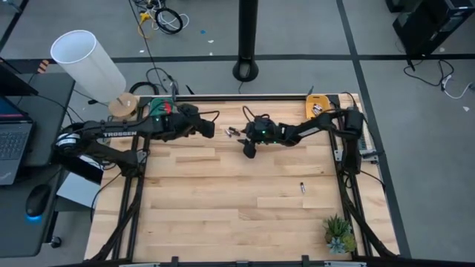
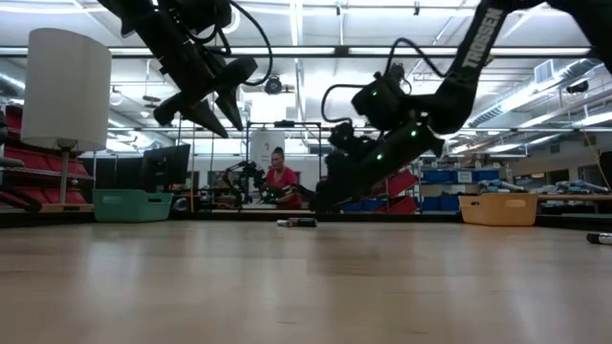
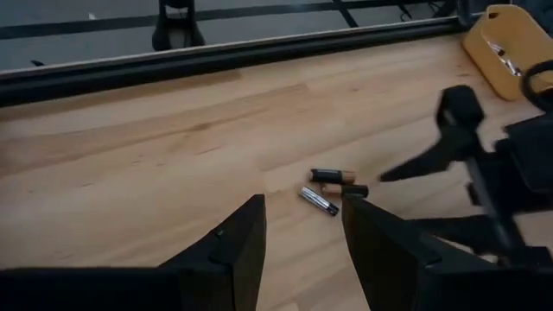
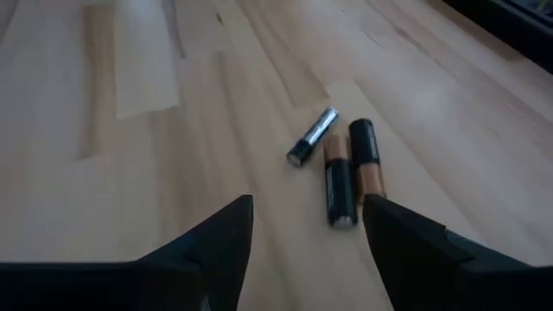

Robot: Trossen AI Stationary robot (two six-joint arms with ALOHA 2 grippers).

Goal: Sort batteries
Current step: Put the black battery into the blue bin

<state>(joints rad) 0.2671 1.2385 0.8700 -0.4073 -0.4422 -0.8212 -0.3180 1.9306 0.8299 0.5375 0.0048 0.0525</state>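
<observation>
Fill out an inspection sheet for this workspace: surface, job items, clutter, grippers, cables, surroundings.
Surface: wooden table, mostly bare.
Job's things: three batteries lie clustered near the far edge, two copper-and-black ones side by side, a slimmer silvery one beside them; one lone battery lies nearer the right side.
Clutter: small potted plant at the near right corner; orange tray and teal tray at the far corners.
Grippers: left gripper open, raised, short of the cluster; right gripper open, low, facing the cluster.
Cables: loose cords on the floor beyond the table.
Surroundings: white lamp, a person seated far behind.
</observation>
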